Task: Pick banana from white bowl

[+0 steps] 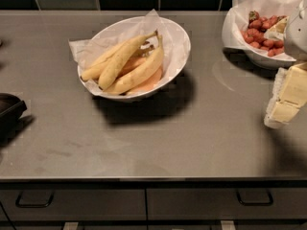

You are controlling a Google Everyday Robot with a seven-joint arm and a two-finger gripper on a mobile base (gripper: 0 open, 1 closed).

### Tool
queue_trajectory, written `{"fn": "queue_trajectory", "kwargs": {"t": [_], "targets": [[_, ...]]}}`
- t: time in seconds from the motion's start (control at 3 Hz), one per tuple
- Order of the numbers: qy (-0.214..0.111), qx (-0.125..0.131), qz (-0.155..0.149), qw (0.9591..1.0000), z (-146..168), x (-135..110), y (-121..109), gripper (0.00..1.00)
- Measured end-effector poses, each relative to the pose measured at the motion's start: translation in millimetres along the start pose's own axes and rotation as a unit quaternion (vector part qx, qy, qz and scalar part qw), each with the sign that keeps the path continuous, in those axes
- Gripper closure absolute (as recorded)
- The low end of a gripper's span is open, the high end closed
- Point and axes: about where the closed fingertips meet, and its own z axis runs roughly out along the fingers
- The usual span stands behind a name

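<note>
Plainly, the banana lies on top of the fruit in the white bowl, upper centre of the frame, well apart from the gripper at the right edge.
A longer curved banana lies against its lower right side and an orange-tinted one lies underneath, all on crinkled paper; nothing covers the top banana. The gripper hangs over bare worktop, holding nothing visible; whether it is released or clenched I cannot tell. A bowl of strawberries sits at upper right, a dark object at the left edge. The worktop is grey and glossy, with dark tiles behind and handled drawers below.
</note>
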Motion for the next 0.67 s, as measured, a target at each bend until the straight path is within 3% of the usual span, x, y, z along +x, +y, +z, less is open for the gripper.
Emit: {"fn": "queue_trajectory", "kwargs": {"t": [0.33, 0.67], "targets": [[-0.003, 0.001, -0.003, 1.0000, -1, -3, -1, 0.00], [-0.037, -0.006, -0.026, 0.9990, 2, -27, -13, 0.00]]}}
